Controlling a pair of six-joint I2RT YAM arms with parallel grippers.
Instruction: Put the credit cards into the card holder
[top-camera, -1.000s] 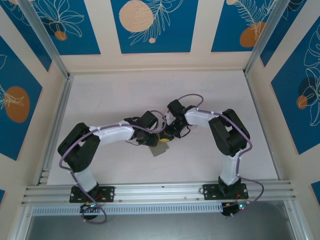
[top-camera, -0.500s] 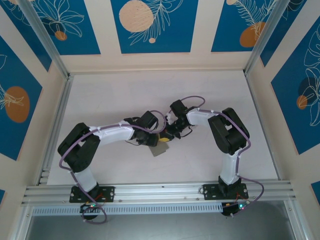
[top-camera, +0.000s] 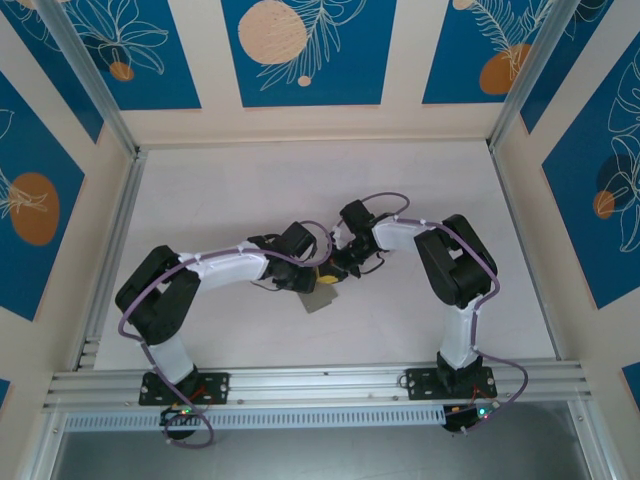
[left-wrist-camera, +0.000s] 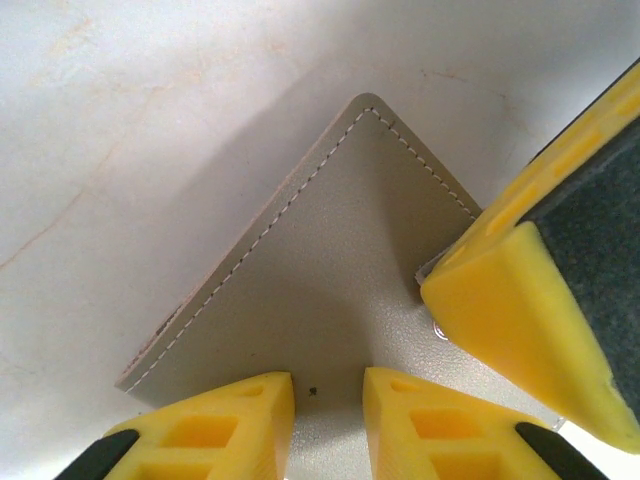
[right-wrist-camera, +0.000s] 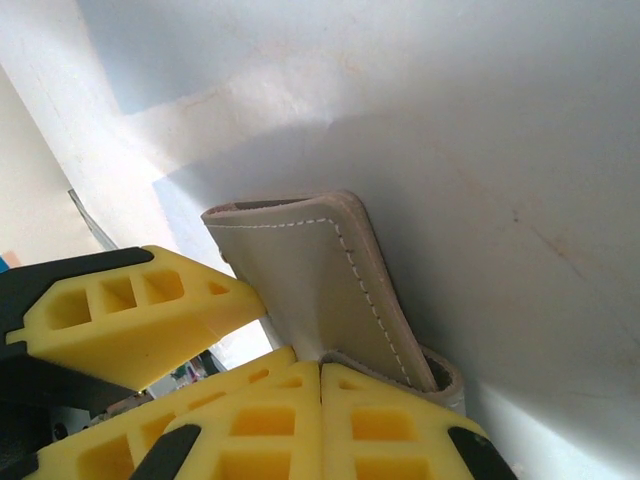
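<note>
Seemingly right tool (right-wrist-camera: 320, 375) on card holder (right-wrist-camera: 325, 285)

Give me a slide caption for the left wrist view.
Left gripper, jaws apart, over the grey card holder; right gripper at its edge.

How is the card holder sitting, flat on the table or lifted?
Lifted: the card holder stands off the table, shadow beneath, its edge pinched in the shut right gripper.
</note>
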